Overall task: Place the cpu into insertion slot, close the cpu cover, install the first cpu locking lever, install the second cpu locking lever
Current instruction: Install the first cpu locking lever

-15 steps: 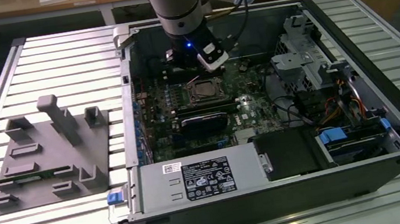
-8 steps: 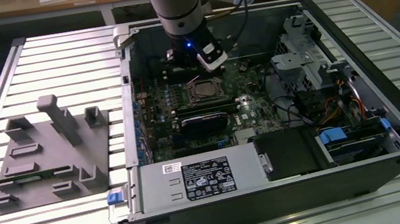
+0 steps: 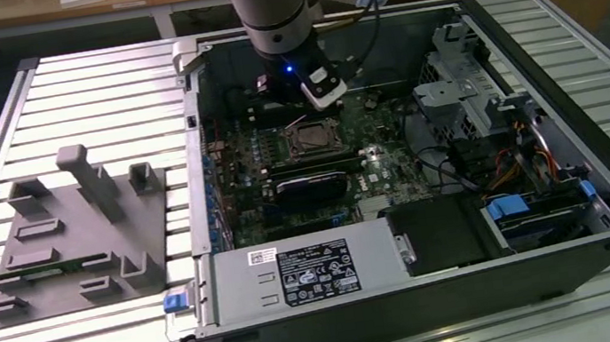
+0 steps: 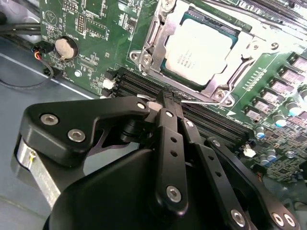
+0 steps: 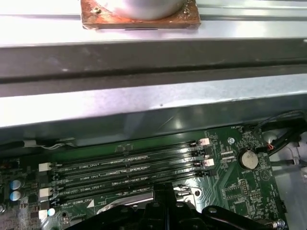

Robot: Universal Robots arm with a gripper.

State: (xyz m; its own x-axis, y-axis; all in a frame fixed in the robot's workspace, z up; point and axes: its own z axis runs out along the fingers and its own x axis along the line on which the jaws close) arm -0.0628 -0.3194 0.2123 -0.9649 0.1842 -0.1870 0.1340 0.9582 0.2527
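In the exterior view, the open computer case (image 3: 363, 329) lies on a slatted table (image 3: 89, 85). A grey fixture (image 3: 74, 230) sits on the exterior view's left, close beside the case. The arm (image 3: 275, 5) drops in just inside the far wall. The gripper (image 3: 299, 109) hangs at the far edge of the insertion slot (image 3: 309, 139). A drive cage (image 3: 460, 77) crowds the exterior view's right. A silver labelled box (image 3: 319, 272) fills the near wall. The board on the socket's near side holds a black component.

In the second wrist view, the cpu (image 4: 201, 48) sits in the socket, pale face up. The cpu cover (image 4: 154, 33) lies flat around it, and the chip shows through the cut-out. The gripper's fingers (image 4: 169, 120) are clenched together with no gap at the tips. They are poised over the memory slots (image 4: 216, 122) at the socket's edge. A thin lever rod (image 4: 206, 99) runs along that edge just beside the tips. The tips do not pinch it; whether they touch it cannot be told. A coin cell (image 4: 64, 46) lies well off to one side.

In the first wrist view, the case's far wall (image 5: 144, 110) stands close behind the memory slots. That leaves only a narrow strip of board between wall and gripper. Cables (image 5: 283, 139) bunch near the coin cell. A brown plate (image 5: 139, 18) rests on the table rail beyond the wall.
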